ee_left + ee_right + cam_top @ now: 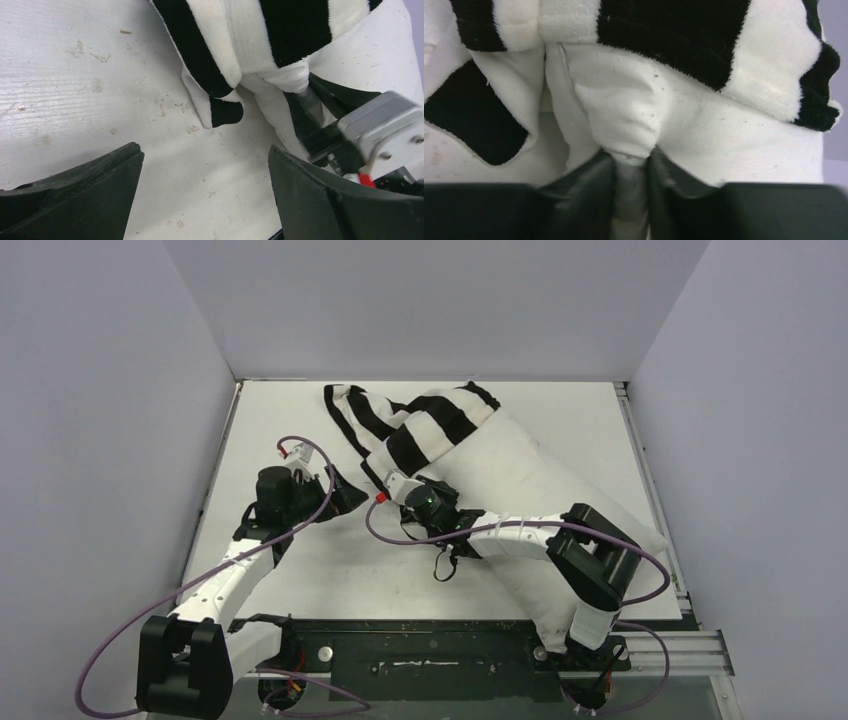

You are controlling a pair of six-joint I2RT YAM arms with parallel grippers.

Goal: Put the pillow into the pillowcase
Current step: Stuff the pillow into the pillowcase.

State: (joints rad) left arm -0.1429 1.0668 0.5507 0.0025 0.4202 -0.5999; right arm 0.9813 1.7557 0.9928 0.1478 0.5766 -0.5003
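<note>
1. On the table, centre to right: the pillow lies diagonally, plump, plain off-white with a textured weave. Its near end reaches the table's front right edge.
2. The pillowcase, soft with broad black and white stripes, covers only the pillow's far end. The rest of it bunches up and trails off to the left toward the back of the table.
3. In the right wrist view the striped hem sits rumpled across the top, with bare pillow cloth showing below it.
4. The right gripper is clenched on a pinch of the pillow's off-white fabric just below the hem. The cloth puckers into a small peak between the dark fingers.
5. From above, the right gripper is at the pillow's left side, right at the pillowcase mouth.
6. The left gripper is released with its jaws spread wide, grasping nothing. It hangs over bare table just left of the pillowcase.
7. In the left wrist view a loose striped corner lies on the table between and beyond the fingers, not touching them.
</note>
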